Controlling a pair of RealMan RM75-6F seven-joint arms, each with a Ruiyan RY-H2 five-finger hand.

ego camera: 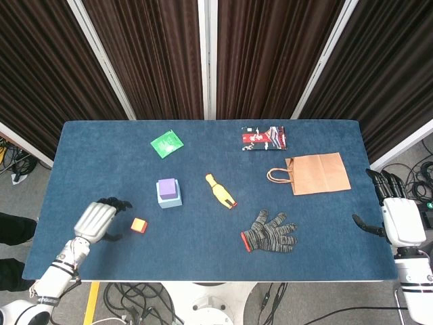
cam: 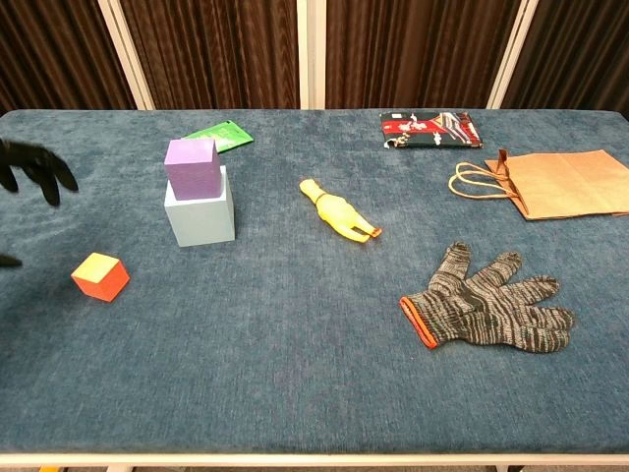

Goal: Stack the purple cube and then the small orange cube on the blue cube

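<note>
The purple cube [cam: 191, 166] already sits on the blue cube [cam: 200, 216] in the left-centre of the chest view, set a little toward the blue cube's rear-left corner. The small orange cube [cam: 100, 275] lies alone on the cloth at lower left, well apart from the stack. It looks like a light, rigid block with flat, smooth faces, so it should lift easily but could slip from a loose pinch; the sensible hold is on two opposite side faces, leaving the bottom free to land flat on the purple top. That top is small, so placement would need to be centred or the cube may tip off.

The left hand [ego camera: 97, 220] hovers just left of the orange cube in the lower left of the head view, holding nothing, fingers apart and slightly curved. The right hand [ego camera: 399, 217] rests at the far right edge, empty with fingers spread.

The table [ego camera: 203, 257] is covered in blue fabric, soft and grippy. Further right lie a yellow rubber chicken [ego camera: 220, 191], a knitted glove [ego camera: 269, 233], a paper bag [ego camera: 316, 172], a printed packet [ego camera: 264, 137] and a green packet [ego camera: 167, 143], with dark curtains behind
</note>
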